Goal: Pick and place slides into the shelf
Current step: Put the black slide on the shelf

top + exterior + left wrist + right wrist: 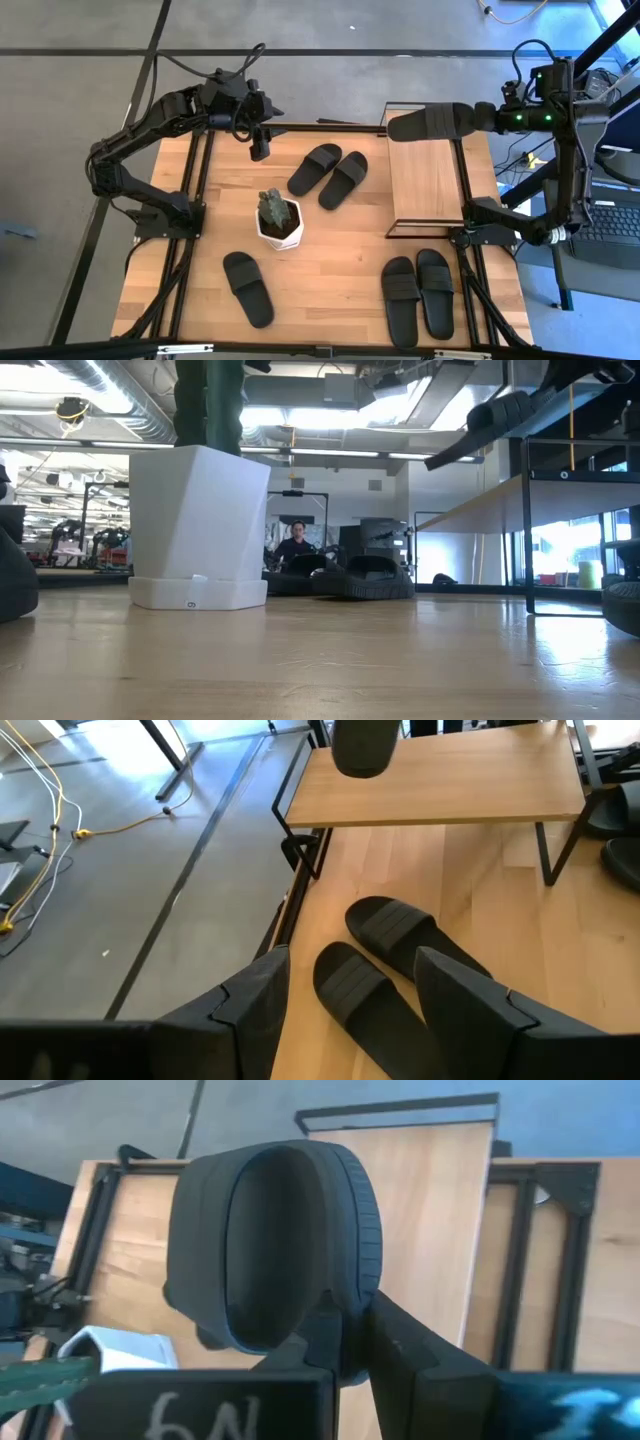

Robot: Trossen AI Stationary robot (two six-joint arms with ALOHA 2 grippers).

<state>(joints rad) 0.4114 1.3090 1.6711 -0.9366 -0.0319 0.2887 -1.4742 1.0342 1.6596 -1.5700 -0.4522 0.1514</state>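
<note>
I note my right hand (pixel 478 117) clamped on one matte black slide sandal (pixel 432 122), carried above the far edge of the small shelf with its light wooden top (pixel 420 185). My left hand (pixel 259 150) hangs spread and empty beside the pair of black slides (pixel 329 176) on the wooden surface (pixel 330 270). Risk: the grip looks to sit at one end, so the slide may tilt, land across the shelf's edge and tip off.

In the low view the white pot (pixel 200 525) hides the tabletop behind it, and its plant (pixel 208 400) is cut by the top edge. A slide (pixel 15 575) is clipped at the left edge, another (pixel 622 605) at the right. The far person (pixel 295 545) is small but clear to make out.
</note>
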